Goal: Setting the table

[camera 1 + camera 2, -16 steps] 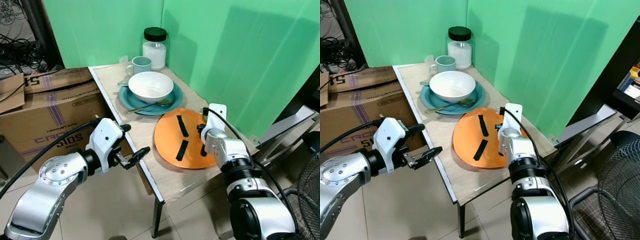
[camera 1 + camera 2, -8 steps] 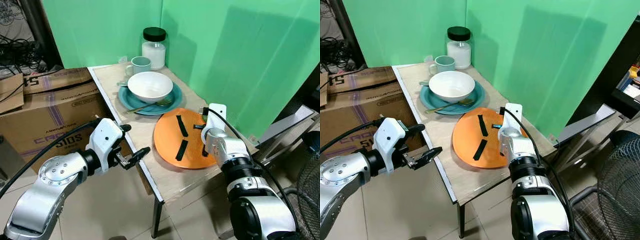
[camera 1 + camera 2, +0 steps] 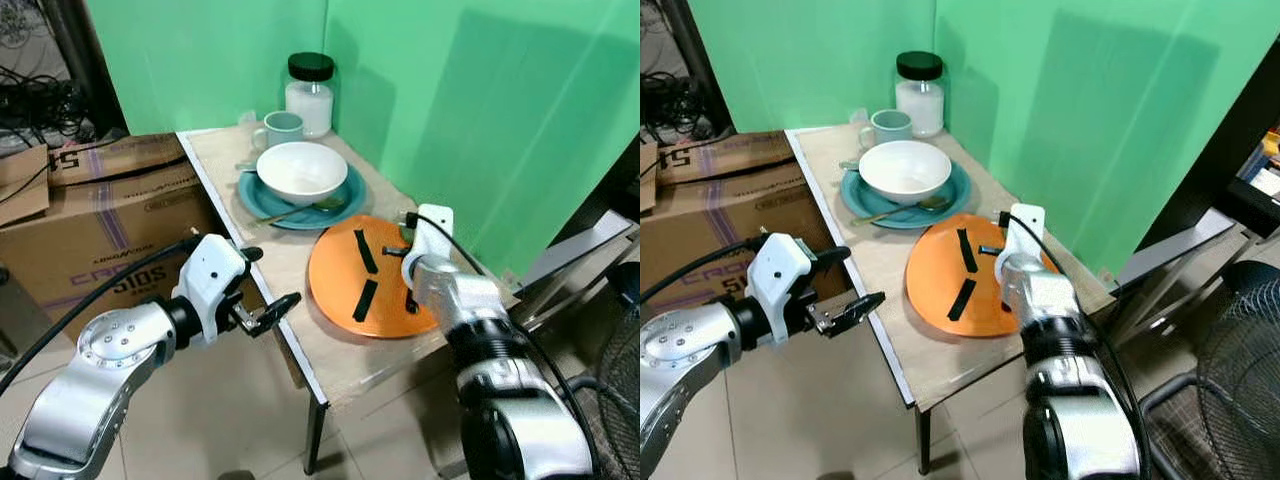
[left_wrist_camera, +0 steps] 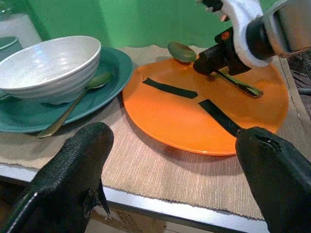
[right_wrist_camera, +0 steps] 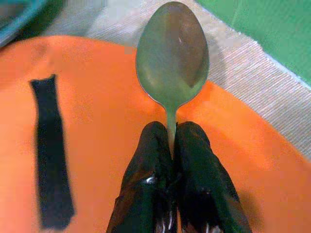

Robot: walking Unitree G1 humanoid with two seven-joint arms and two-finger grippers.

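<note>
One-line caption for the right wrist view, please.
Right tool shut on a green spoon, its bowl over the far rim of the orange plate.

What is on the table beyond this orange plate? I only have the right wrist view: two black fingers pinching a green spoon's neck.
Observer: Behind the orange plate sits a teal plate carrying a white bowl and a second spoon.
Operator: Anything further back?
Observer: A teal mug and a black-lidded jar stand in the table's far corner.
Operator: Where is the left gripper?
Observer: The left gripper is open, off the table's near-left edge, holding nothing.
Operator: Is my spoon resting on the plate?
Observer: In the left wrist view the green spoon has its bowl at the plate's far rim; contact is unclear.
</note>
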